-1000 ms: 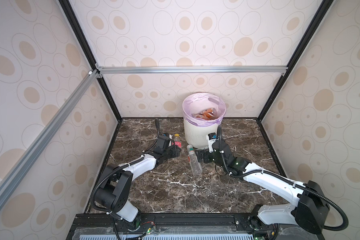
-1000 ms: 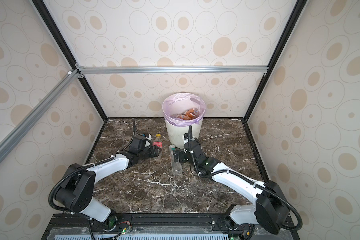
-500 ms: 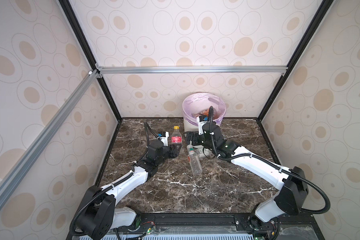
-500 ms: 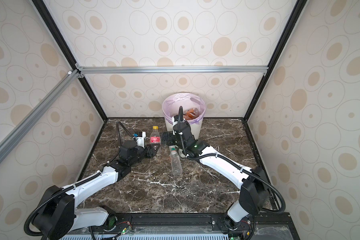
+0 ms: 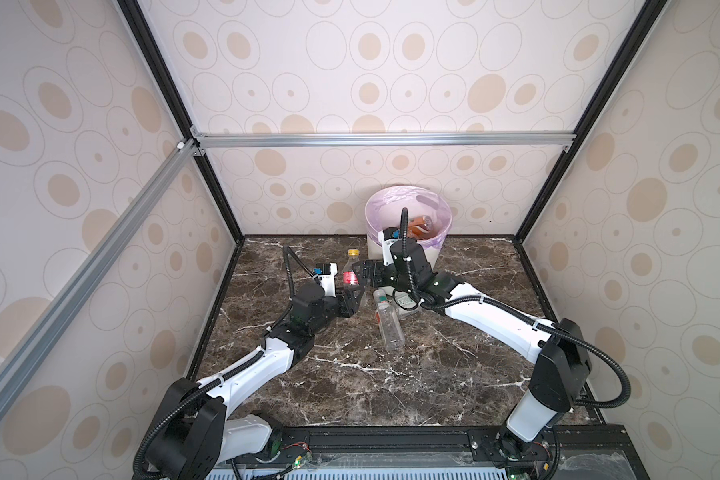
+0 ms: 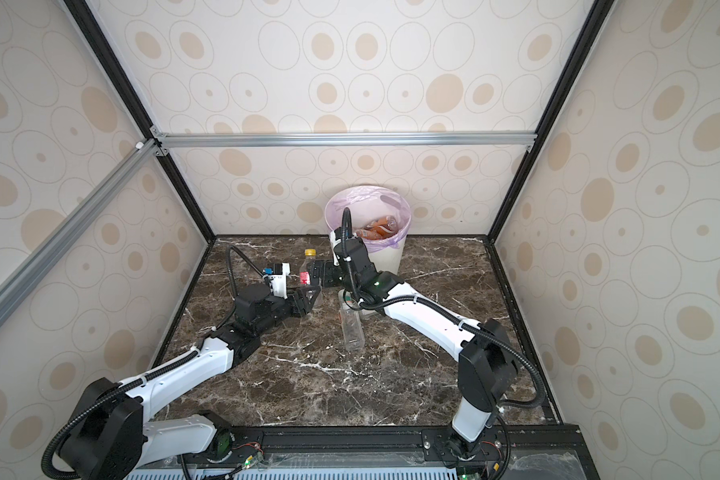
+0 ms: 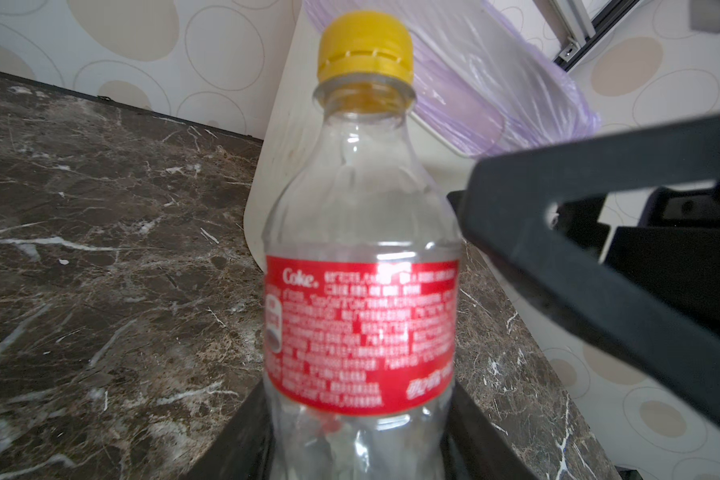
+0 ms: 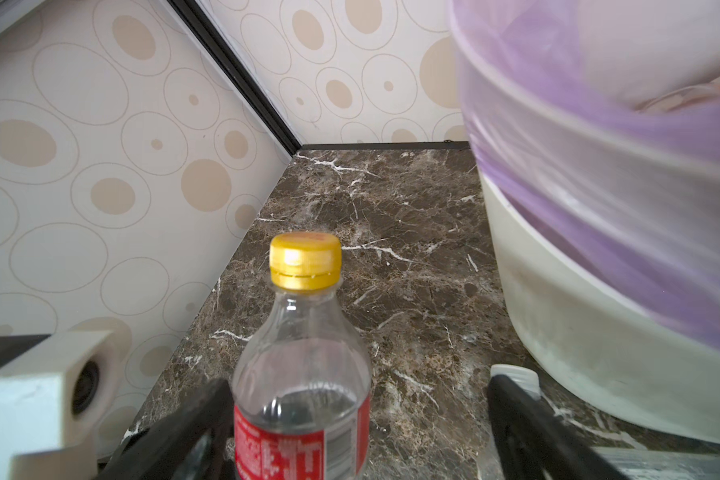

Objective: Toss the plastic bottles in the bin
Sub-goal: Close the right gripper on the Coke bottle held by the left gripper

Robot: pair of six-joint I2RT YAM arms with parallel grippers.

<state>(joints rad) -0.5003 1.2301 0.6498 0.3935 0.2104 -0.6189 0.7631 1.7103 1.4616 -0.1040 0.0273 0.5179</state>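
A clear Coke bottle (image 5: 351, 272) (image 6: 306, 270) with a red label and yellow cap stands upright left of the bin. My left gripper (image 5: 352, 296) (image 7: 358, 453) is shut on its lower body. My right gripper (image 5: 368, 273) (image 8: 358, 436) is open at the bottle's shoulder; the bottle (image 8: 304, 374) sits between the jaws, close to one finger. A second clear bottle (image 5: 387, 320) (image 6: 352, 328) lies on the marble below both grippers. The off-white bin (image 5: 431, 253) (image 6: 387, 257) with a lilac liner stands at the back and holds orange bottles (image 5: 420, 226).
The marble floor (image 5: 391, 382) is boxed in by patterned walls and black frame posts. The bin wall (image 8: 578, 332) is close beside my right gripper. The lying bottle's white cap (image 8: 516, 376) is next to one right finger.
The left arm rose and now holds the Coke bottle upright, slightly off the bin. The right gripper rose from the lying bottle and moved left to the Coke bottle, jaws slightly narrower.
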